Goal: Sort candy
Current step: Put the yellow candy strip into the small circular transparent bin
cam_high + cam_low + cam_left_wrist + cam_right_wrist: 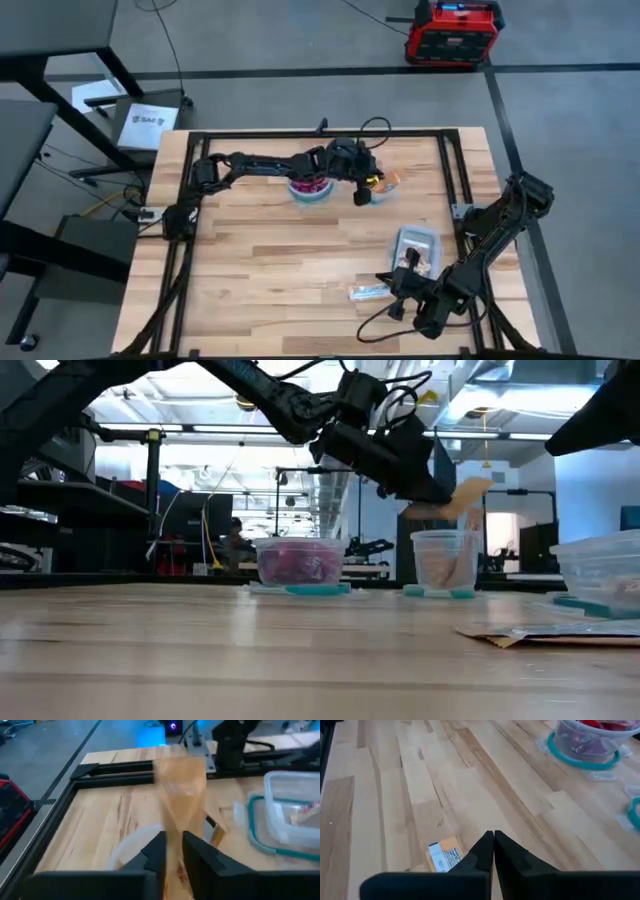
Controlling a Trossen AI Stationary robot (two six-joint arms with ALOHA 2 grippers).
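High view, left gripper (363, 190): reaches across the table's far half and sits over a clear round bowl (374, 189) just beside a second bowl of red and purple candy (309, 188).
High view, right gripper (398, 283): low at the near right, beside the clear rectangular tub (418, 248); a flat wrapped candy (367, 291) lies on the wood just beside it.
High view, surface: pale butcher-block table (260, 250), striped planks, black frame; grey floor, a red and black case (452, 32) beyond.
Low view, bowls: full bowl (299, 563) and the nearly empty one (444, 563), both clear plastic on teal bases.
Low view, left gripper: above the emptier bowl, an orange wrapper (460, 500) hanging from it.
Low view, room: open workshop, ceiling lights, dark racks.
Left wrist view, fingers (156, 852): narrow, pinching an orange translucent wrapper (183, 795); tub with teal seal (290, 815) off to the side.
Right wrist view, fingers (484, 850): pressed together, holding nothing; an orange labelled candy (444, 853) lies on the wood just beside them.
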